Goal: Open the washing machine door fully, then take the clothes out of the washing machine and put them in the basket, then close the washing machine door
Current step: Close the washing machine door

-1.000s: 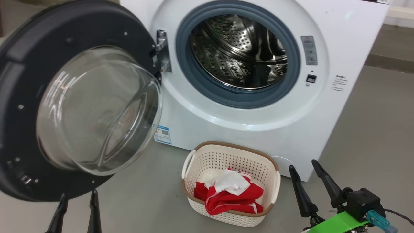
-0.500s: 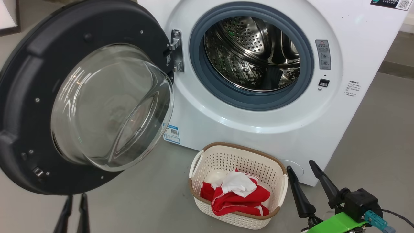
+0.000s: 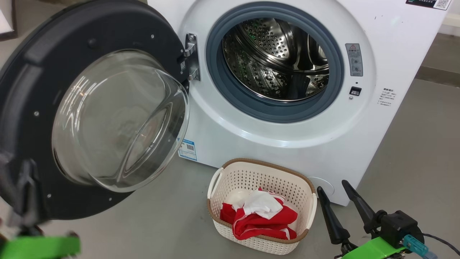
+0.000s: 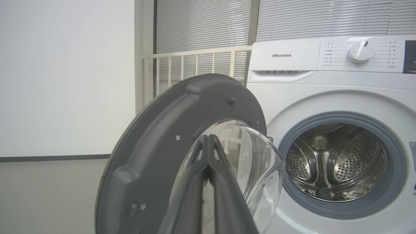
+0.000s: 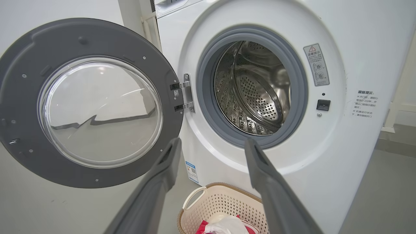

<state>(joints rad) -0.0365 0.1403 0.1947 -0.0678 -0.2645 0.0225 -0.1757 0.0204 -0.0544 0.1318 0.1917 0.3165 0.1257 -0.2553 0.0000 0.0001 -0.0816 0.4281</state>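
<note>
The washing machine (image 3: 273, 144) stands with its steel drum (image 3: 276, 57) showing bare metal. The washing machine door (image 3: 72, 43) hangs swung out to the left, its glass bowl toward me. On the floor in front, the basket (image 3: 264, 163) holds the red and white clothes (image 3: 262, 216). My left gripper (image 3: 21, 169) is a blur before the door's lower left rim; the left wrist view shows it shut (image 4: 209, 138) on nothing, pointing at the door (image 4: 156, 156). My right gripper (image 3: 331, 187) stands open just right of the basket, aimed at the machine's front (image 5: 213, 143), with basket (image 5: 221, 201) and clothes (image 5: 227, 227) below.
Grey floor (image 3: 413, 162) surrounds the machine and basket. A white wall (image 4: 65, 81) stands left of the door, with a pale railing (image 4: 195, 61) and window blinds (image 4: 325, 16) behind the machine.
My left gripper has shut and swung up and to the left, in front of the door's lower rim. The head camera shifted slightly. The right gripper, basket and door have not moved.
</note>
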